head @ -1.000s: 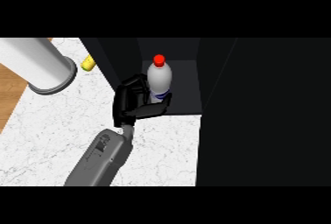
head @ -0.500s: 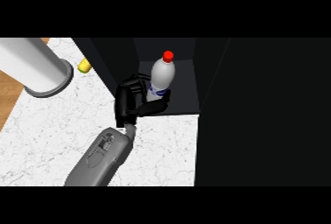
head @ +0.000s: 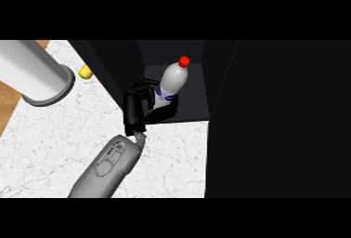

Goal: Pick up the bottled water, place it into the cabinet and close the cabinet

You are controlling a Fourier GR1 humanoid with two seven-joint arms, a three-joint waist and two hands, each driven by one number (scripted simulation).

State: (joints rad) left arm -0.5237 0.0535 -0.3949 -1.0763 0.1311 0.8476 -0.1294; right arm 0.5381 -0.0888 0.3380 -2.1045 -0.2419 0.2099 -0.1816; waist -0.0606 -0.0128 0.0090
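**Me:** Inside the dark cabinet (head: 192, 100), on its floor near the front edge, stands the bottled water (head: 171, 84), and my hand (head: 140, 106) is curled round its lower part.

**You:** Which hand is that?

**Me:** One grey forearm (head: 109, 167) comes up from the lower edge over the white marbled table (head: 61, 135). From this view alone I cannot tell whether it is my left or my right. No other hand shows.

**You:** How does the bottle sit?

**Me:** It leans a little, its red cap (head: 184, 61) tilted up and to the right, deeper into the cabinet. The body is white with a blue label, and my black fingers (head: 140, 88) wrap it from the left while the thumb comes under on the right.

**You:** Anything else on the table?

**Me:** A big grey cylinder (head: 34, 72) stands at the upper left, well apart from my hand. Just beside it, close to the cabinet's left wall, lies a small yellow thing (head: 85, 72); I cannot tell what it is. A strip of wood (head: 8, 109) shows past the table's left edge. To the right, the cabinet's dark side (head: 281, 121) fills the view.
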